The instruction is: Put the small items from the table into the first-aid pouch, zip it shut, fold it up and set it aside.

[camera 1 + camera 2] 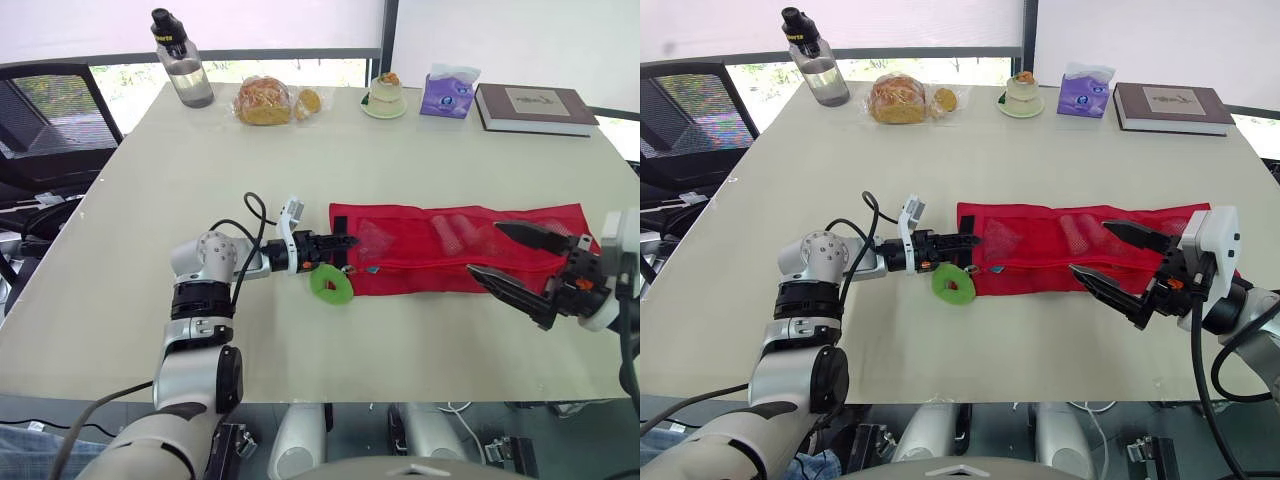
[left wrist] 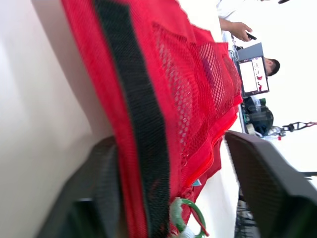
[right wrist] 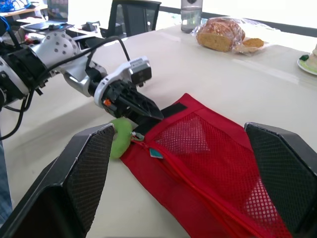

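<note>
1. At the far left edge, a black office chair [image 1: 48, 112] stands beside the pale table [image 1: 200, 170].
2. A clear water bottle [image 1: 183, 66] with a black cap stands at the table's back-left corner.
3. The left gripper [image 1: 345, 241] lies low over the table, pointing at the left end of the pouch. Its claw is parted, turned so that one finger [image 2: 99, 193] sits down by the tabletop against the pouch's edge. The other stays apart from the mesh, so nothing is clamped.
4. Bagged bread [image 1: 265, 100] lies at the back, just right of the bottle.
5. A green ring [image 1: 331, 284] stands upright, touching the pouch's near-left corner and just below the left gripper's fingertips.
6. The red mesh first-aid pouch [image 1: 450, 250] lies spread flat across the middle of the table. A black strip [image 3: 163, 111] runs across its left end and a zip runs along its length. Whether the zip is closed I cannot tell. Pale items [image 1: 455, 232] show faintly through the mesh.
7. A small dessert on a plate [image 1: 385, 96] and a purple tissue pack [image 1: 448, 92] sit at the back.
8. The right gripper [image 1: 484, 247] is over the pouch's right part, fingers spread wide and empty.
9. A dark book [image 1: 535, 108] lies at the back-right corner.
</note>
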